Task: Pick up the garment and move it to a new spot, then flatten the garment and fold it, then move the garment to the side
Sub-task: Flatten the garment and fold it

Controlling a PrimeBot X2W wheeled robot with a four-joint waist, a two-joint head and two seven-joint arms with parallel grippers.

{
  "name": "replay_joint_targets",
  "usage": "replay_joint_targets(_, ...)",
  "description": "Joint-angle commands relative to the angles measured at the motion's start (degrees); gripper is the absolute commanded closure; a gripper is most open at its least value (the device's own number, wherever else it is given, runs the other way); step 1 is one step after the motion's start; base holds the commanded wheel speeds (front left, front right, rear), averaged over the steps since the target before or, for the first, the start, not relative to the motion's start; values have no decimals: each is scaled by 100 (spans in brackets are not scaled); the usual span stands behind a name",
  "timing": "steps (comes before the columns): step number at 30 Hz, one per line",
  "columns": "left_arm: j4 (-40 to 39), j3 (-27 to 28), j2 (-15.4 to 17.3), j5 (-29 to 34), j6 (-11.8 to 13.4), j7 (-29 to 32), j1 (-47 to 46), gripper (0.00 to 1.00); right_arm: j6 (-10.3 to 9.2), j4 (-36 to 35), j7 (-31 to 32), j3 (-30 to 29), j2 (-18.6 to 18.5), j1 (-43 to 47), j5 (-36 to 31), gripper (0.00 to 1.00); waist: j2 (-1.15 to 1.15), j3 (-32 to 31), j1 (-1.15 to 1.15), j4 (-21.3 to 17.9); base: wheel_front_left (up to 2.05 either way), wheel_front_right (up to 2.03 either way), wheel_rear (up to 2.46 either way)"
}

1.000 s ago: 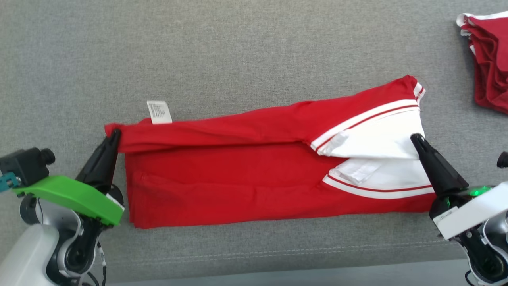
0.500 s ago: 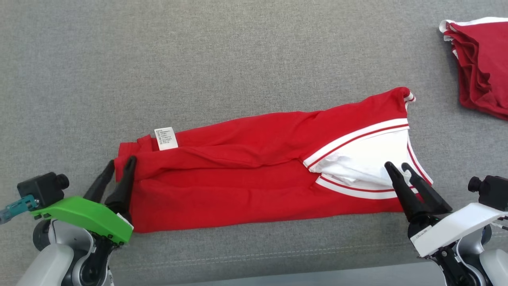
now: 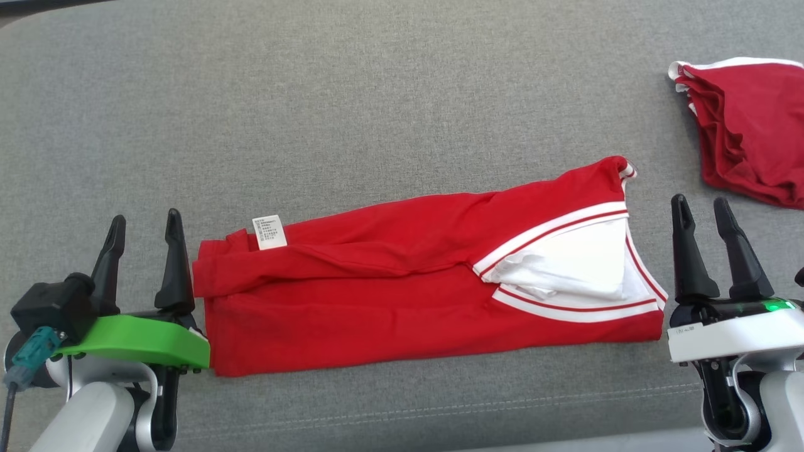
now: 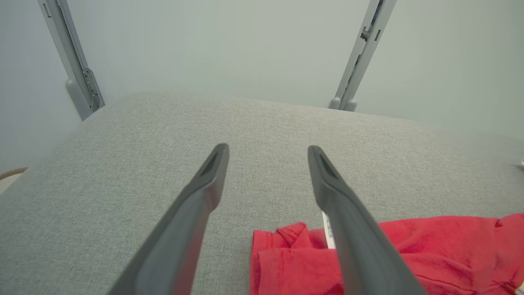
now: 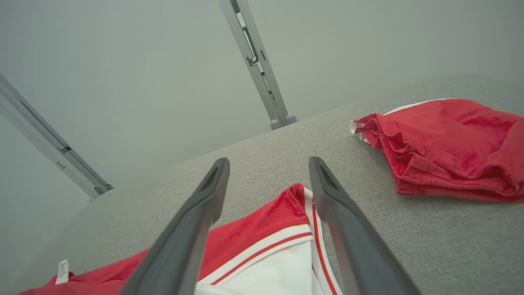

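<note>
A broad padded surface covered in grey woven fabric [image 3: 377, 94] spread across the whole work area, rounded at its far corners, with a stitched seam [image 3: 440, 409] running along near its front edge. Behind it rose a plain pale grey-green wall [image 4: 229, 45]. Two slanted grey metal rails [image 4: 77, 65] stood against that wall, their lower ends reaching down to the far edge of the fabric. The light was soft and even

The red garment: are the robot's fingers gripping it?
No, the left fingers and right fingers stand spread open beside the ends of the red garment, pinching nothing.
</note>
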Motion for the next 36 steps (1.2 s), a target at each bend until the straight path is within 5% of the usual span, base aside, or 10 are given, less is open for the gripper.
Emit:
replay_joint_targets(1,-58,-63,72,216,132,-35,63,0,1,38,-83,-71,137,-106,-217,0,0,-182,0,12,0,0,0)
replay_joint_targets(7,-196,-157,-57,634,353,-126,210,0,1,235,-191,-10,327,-247,-1083,0,0,-470,0,75,0,0,0)
replay_joint_targets(14,-123,-139,-327,900,258,-169,495,0,1,522,-245,137,437,-96,-1769,0,0,-789,0,189,0,0,0)
replay_joint_targets(36,478,136,-754,1621,-332,-167,722,0,0,822,-233,94,565,232,-2017,0,0,-1280,0,298,0,0,0)
